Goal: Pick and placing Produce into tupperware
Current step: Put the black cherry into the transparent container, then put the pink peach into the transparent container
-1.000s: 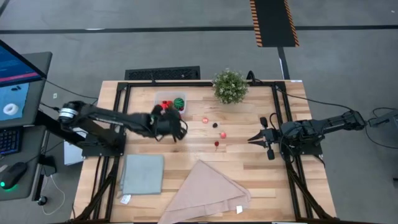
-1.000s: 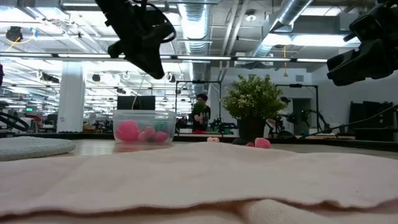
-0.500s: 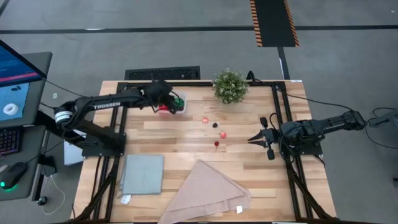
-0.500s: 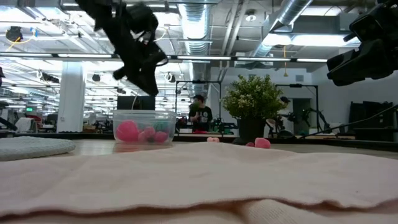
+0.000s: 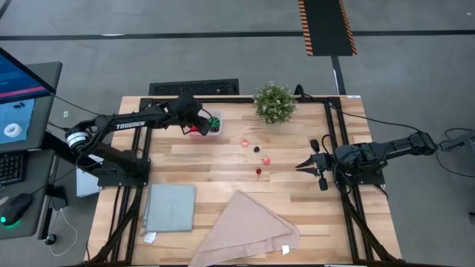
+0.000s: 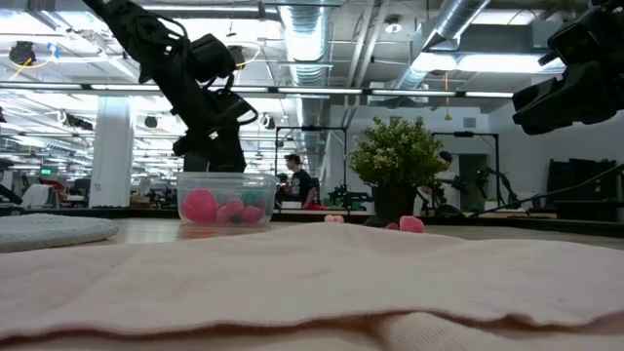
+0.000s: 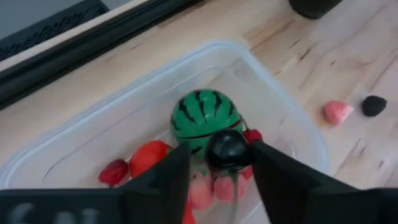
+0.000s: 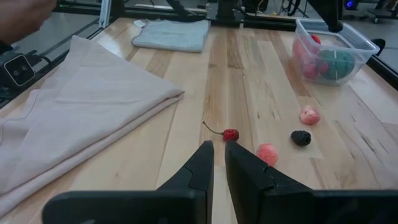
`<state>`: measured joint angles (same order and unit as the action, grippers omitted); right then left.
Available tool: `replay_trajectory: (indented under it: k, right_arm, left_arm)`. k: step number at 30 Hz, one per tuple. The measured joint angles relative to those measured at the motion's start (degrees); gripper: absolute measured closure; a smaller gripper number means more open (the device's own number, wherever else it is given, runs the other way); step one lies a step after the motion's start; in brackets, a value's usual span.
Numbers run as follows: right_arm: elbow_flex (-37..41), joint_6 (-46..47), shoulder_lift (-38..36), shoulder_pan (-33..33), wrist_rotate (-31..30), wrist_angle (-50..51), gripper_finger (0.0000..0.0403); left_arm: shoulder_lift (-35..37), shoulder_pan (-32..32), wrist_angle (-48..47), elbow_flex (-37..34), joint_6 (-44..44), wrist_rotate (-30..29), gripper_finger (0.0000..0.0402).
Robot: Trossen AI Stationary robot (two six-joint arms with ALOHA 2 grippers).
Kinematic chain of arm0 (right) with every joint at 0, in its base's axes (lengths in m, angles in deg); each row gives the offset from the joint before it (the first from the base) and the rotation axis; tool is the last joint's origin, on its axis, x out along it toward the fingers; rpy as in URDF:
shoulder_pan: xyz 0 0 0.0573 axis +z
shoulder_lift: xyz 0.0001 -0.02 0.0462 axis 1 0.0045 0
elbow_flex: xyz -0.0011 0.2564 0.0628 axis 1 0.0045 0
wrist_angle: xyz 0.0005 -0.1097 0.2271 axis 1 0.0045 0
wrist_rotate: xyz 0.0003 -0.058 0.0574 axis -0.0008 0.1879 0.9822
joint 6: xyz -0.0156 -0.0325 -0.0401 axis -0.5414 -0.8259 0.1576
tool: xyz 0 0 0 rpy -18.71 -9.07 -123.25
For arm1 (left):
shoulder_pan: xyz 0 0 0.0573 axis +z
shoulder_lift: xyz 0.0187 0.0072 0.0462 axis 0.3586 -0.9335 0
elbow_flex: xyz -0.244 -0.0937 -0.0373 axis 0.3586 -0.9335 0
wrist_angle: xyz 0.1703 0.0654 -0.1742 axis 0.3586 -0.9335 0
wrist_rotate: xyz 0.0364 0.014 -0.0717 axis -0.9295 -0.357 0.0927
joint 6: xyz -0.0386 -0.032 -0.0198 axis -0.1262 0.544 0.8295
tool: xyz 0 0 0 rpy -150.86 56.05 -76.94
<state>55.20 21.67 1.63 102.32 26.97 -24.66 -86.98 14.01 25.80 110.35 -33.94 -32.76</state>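
Fingers (image 7: pixel 174 180) of the left arm have just parted over the tupperware (image 5: pixel 203 121), releasing a dark berry (image 7: pixel 227 150) among the produce; right fingers (image 8: pixel 219 163) rest closed. Four pieces (image 5: pixel 257 148) remain on the bench (image 5: pixel 297 215).

the left arm (image 5: pixel 130 124) carries the white lettering "trossen" along its dark link.

A potted plant (image 5: pixel 274 102), grey-blue cloth (image 5: pixel 170 207) and beige cloth (image 5: pixel 247 230) share the table.

Robotics lab, ceiling ducts (image 6: pixel 458 24), workbenches
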Motion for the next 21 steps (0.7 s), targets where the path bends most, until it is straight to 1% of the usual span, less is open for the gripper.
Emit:
replay_trajectory:
  k: [4, 7, 11, 14, 18, 21]
  right_arm:
    - [0.0, -0.02, 0.0, 0.0, 0.0, -0.01, 0.0339]
    - [0.0, -0.01, 0.0, 0.0, 0.0, -0.01, 0.0339]
    - [0.0, 0.01, 0.0, 0.0, 0.0, 0.01, 0.0339]
    - [0.0, 0.0, 0.0, 0.01, 0.0, 0.01, 0.0339]
    - [0.0, 0.0, 0.02, 0.02, 0.0, 0.01, 0.0339]
    - [0.0, -0.01, 0.0, 0.02, 0.0, -0.01, 0.0339]
  left_arm:
    - [0.0, -0.24, 1.4, 0.0, 0.1, 1.21, 0.016]
    - [0.0, -1.16, 2.87, 0.0, -0.07, 1.5, 0.0134]
    - [0.0, -3.95, 3.61, 1.63, -2.59, 1.19, 0.0124]
    - [0.0, -7.69, 3.3, 3.2, -6.29, -1.0, 0.0123]
    - [0.0, -12.13, 2.77, 4.58, -7.67, -5.05, 0.0123]
    - [-0.02, -14.33, 2.49, 4.78, -10.74, -5.59, 0.0123]
